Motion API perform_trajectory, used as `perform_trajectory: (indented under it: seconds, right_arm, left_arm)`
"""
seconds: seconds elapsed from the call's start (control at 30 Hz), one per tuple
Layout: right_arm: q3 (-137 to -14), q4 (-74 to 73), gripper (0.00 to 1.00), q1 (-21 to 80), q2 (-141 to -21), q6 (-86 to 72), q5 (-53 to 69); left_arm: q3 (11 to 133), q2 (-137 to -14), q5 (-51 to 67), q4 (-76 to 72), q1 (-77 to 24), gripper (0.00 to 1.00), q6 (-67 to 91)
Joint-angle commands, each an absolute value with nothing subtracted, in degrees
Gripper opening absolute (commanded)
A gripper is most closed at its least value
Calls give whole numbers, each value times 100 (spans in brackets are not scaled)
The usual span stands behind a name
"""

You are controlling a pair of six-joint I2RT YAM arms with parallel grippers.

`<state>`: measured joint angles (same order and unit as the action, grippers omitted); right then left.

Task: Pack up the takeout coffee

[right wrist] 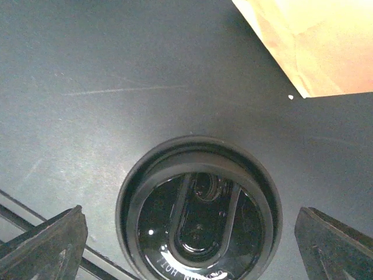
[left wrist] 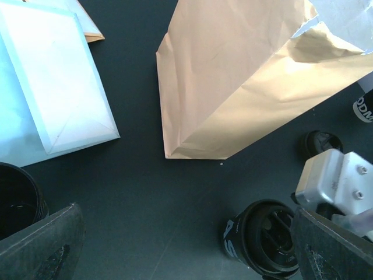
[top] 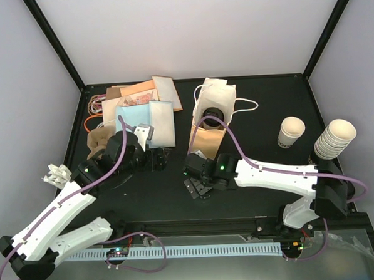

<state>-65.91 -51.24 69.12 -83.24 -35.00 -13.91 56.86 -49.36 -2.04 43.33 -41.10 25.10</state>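
The takeout coffee shows in the right wrist view as a round black lid seen from straight above. In the left wrist view its lidded cup stands on the black table with lettering on its side. My right gripper is open directly over it, one finger on each side and not touching. In the top view that gripper hides the cup. My left gripper is open and empty over bare table, left of the cup, and it also shows in the top view. A paper bag stands open behind the cup.
A lidless white cup and a stack of cream cups stand at the right. Envelopes and papers lie at the back left. A small loose black lid lies near the bag. Crumpled white paper is at the far left.
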Motion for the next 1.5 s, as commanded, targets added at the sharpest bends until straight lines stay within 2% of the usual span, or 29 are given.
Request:
perform_trajectory:
  seconds: [0.0,0.5,1.0,1.2,1.47]
  right_arm:
    - [-6700,-5344,99,6959,-8555,-3663,-1592]
    - [-6772,-5526,81,6958,-8889,-3973,-1530]
    - [-6980,-5725,79,6958,-8545,-3881,-1796]
    - [-7550,-5902,78,6948,-8000,-3402,-2076]
    - [-8629,-6293,76,6839,-7099,-2976,-2823]
  left_arm:
    - [5670,-4902,-56,4153,-4038,99,2341]
    - [5593,-4992,139,4052,-3912,99,2204]
    - [5619,-5030,229,3976,-3838,99,2194]
    - [5763,-5186,-445,3787,-3729,99,2621]
    - [6838,-6398,860,3153,-3359,99,2541]
